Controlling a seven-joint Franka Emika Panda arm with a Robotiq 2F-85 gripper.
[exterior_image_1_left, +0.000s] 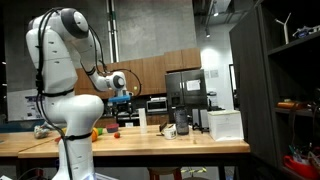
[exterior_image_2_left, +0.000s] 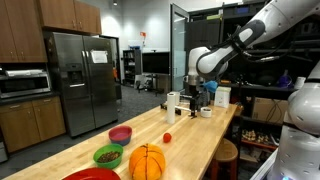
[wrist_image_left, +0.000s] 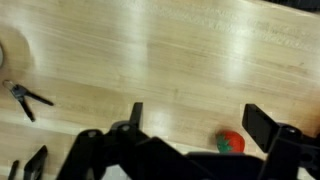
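My gripper (wrist_image_left: 200, 120) hangs open above a light wooden table (wrist_image_left: 180, 50), and nothing is between its two dark fingers (wrist_image_left: 262, 125). A small red strawberry-like toy with a green top (wrist_image_left: 231, 142) lies on the wood just inside the right finger, low in the wrist view. In both exterior views the gripper (exterior_image_1_left: 122, 98) (exterior_image_2_left: 193, 93) is well above the tabletop, apart from the red toy (exterior_image_1_left: 115, 130) (exterior_image_2_left: 167, 138) below it.
A black scissor-like tool (wrist_image_left: 28, 98) and a white round object (wrist_image_left: 3, 55) lie at the wrist view's left. Nearer the camera, a pink bowl (exterior_image_2_left: 120, 134), a green bowl (exterior_image_2_left: 108, 154) and an orange pumpkin (exterior_image_2_left: 147, 161) stand on the table. A white box (exterior_image_1_left: 225, 123) and dark mug (exterior_image_1_left: 182, 122) stand farther along.
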